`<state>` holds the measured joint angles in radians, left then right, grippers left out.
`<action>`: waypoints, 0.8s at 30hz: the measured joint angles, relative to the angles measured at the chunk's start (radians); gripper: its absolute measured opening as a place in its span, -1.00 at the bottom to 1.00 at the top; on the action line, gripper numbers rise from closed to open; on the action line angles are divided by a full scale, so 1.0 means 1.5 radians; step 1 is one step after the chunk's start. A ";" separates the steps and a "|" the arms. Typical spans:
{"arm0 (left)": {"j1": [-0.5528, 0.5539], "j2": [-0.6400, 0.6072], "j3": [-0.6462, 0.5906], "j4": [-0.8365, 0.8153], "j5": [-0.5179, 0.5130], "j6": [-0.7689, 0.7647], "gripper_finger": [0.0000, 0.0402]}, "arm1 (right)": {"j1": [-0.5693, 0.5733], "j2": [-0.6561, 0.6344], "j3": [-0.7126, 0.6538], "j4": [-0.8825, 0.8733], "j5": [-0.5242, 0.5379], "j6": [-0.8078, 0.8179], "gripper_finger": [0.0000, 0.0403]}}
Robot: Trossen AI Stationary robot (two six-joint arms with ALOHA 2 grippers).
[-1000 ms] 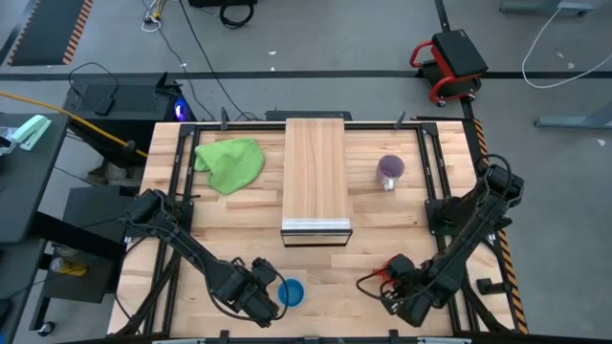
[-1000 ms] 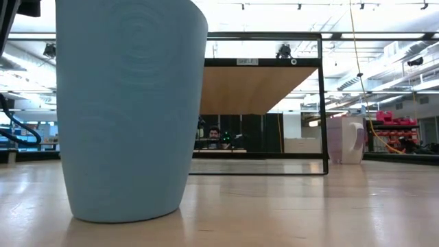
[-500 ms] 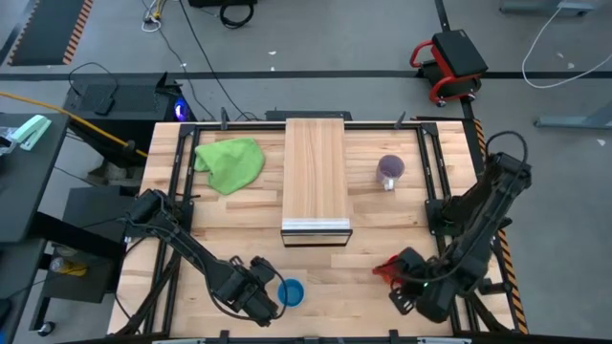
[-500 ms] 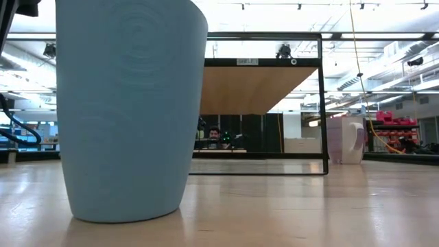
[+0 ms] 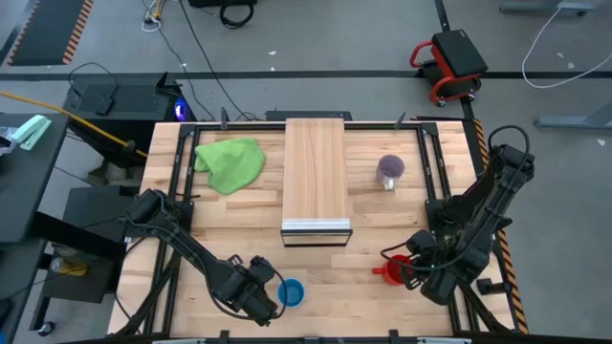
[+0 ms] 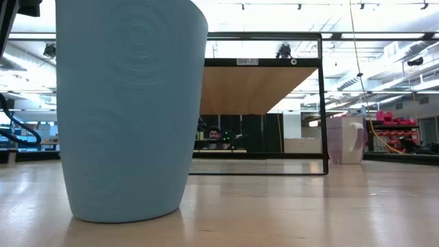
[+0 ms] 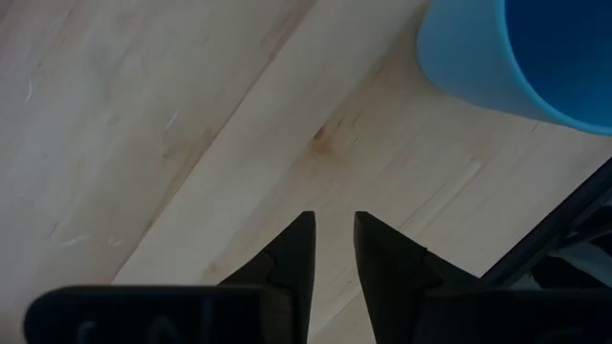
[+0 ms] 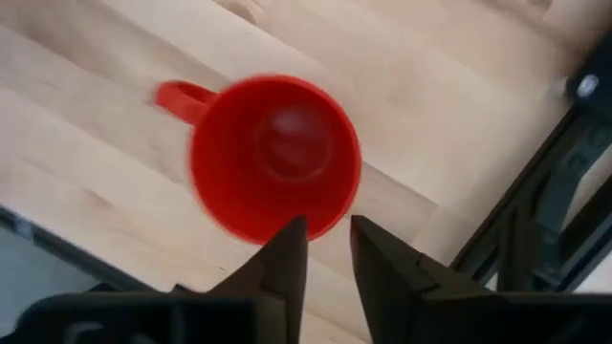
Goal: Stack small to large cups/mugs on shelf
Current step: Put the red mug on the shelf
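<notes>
The red mug point(image 5: 392, 270) stands upright just off the right claw point(image 5: 413, 271), its narrow-gapped fingers empty at the rim, handle pointing away.

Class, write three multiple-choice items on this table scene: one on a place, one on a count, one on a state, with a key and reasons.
1. Where is the purple-grey mug?
A. on the shelf
B. on the table, on the right arm's side of the shelf
C. on the green cloth

2. How many cups or mugs stand on the shelf?
A. none
B. one
C. two

3. How does the red mug stand?
A. upside down
B. on its side
C. upright, mouth up

Key:
1 B, the high view shows it beside the shelf.
2 A, the planks are bare.
3 C, the right wrist view looks into its open mouth.
</notes>
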<state>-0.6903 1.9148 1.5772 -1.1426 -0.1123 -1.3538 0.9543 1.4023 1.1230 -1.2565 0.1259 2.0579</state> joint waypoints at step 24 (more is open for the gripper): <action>0.000 0.000 0.000 0.001 0.000 0.003 -0.57 | -0.002 -0.019 -0.129 0.134 -0.017 0.046 -0.45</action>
<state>-0.6903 1.9148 1.5772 -1.1418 -0.1120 -1.3491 0.9512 1.3731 0.9288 -1.0556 0.1001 2.1270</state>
